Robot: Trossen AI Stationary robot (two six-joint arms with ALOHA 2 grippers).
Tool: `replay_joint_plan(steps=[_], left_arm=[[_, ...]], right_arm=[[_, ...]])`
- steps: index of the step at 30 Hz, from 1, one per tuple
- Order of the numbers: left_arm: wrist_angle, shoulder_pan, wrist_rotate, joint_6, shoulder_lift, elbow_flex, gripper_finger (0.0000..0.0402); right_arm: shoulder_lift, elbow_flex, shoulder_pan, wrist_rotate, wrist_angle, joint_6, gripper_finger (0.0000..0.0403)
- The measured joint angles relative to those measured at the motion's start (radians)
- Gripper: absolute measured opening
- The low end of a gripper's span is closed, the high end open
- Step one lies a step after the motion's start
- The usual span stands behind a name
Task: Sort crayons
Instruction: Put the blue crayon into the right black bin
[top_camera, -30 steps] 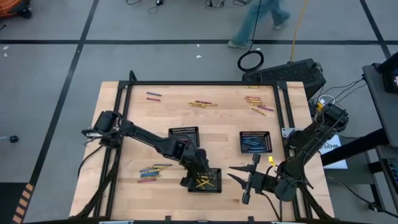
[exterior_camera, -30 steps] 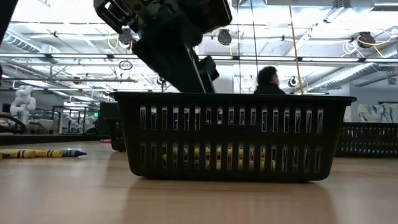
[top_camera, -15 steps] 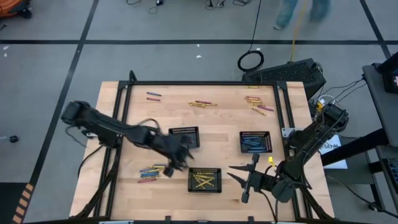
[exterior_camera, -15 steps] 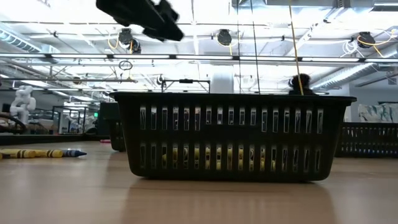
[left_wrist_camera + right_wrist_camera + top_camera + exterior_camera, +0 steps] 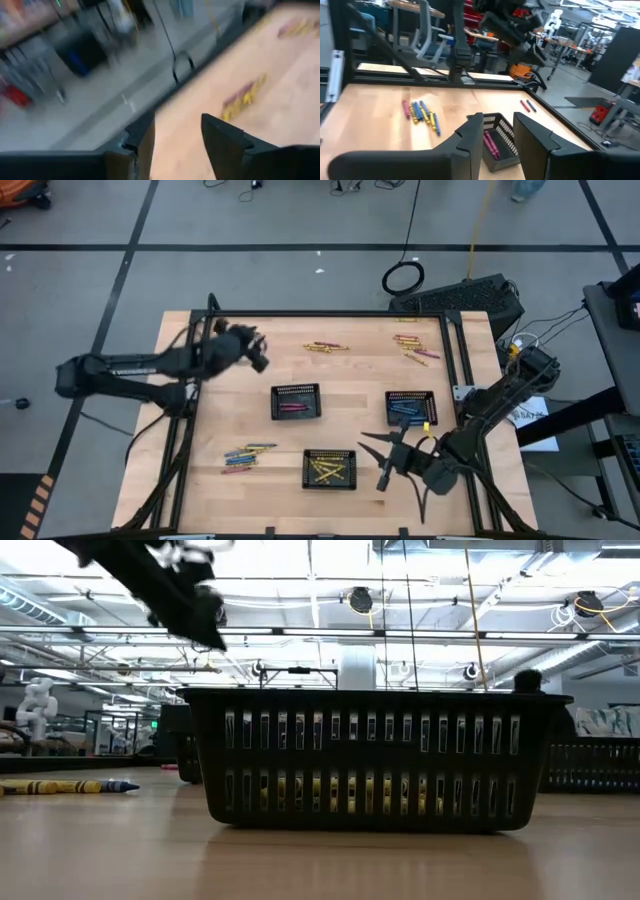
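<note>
Crayons lie in loose groups on the table [image 5: 350, 405]: two [image 5: 246, 333] by the far-left corner just beside the left gripper [image 5: 256, 350], whose fingers are spread w/ nothing between; a mixed bunch [image 5: 243, 456] near-left. Yellow ones fill the near tray [image 5: 329, 469], pink ones the middle tray [image 5: 296, 402], blue ones the right tray [image 5: 411, 408]. Right gripper [image 5: 385, 463] sits btw near and right trays, fingers apart, empty.

One camera hangs above me, looking straight down on the whole table [image 5: 350, 410]. Another sits at tabletop level, close behind the front basket [image 5: 375, 760]. My wrist cameras look past my fingers; both show crayons [image 5: 422, 114].
</note>
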Motion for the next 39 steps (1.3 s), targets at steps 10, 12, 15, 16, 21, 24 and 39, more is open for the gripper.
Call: replay_joint_plan(steps=[10, 12, 15, 16, 21, 24, 39], left_arm=[[-0.297, 0.518, 0.425, 0.128, 0.334, 0.166, 0.0094], [-0.348, 0.565, 0.451, 0.152, 0.419, 0.214, 0.0092], [-0.399, 0.602, 0.455, 0.223, 0.529, 0.281, 0.0092], [-0.416, 0.608, 0.456, 0.247, 0.561, 0.305, 0.0092], [-0.481, 0.617, 0.457, 0.395, 0.693, 0.392, 0.0109], [-0.465, 0.616, 0.443, 0.509, 0.733, 0.400, 0.0135], [-0.351, 0.640, 0.405, 0.737, 0.842, 0.400, 0.0147]], right_arm=[[0.000, 0.000, -0.067, -0.085, 0.000, 0.020, 0.0093], [0.000, 0.000, -0.079, -0.110, 0.001, 0.020, 0.0093], [0.000, 0.000, -0.093, -0.119, 0.000, 0.020, 0.0093], [0.000, 0.000, -0.097, -0.130, 0.001, 0.020, 0.0093], [0.000, 0.000, -0.108, -0.136, 0.001, 0.026, 0.0093], [0.000, 0.000, -0.109, -0.136, 0.001, 0.027, 0.0093], [0.000, 0.000, -0.109, -0.137, 0.001, 0.027, 0.0093]])
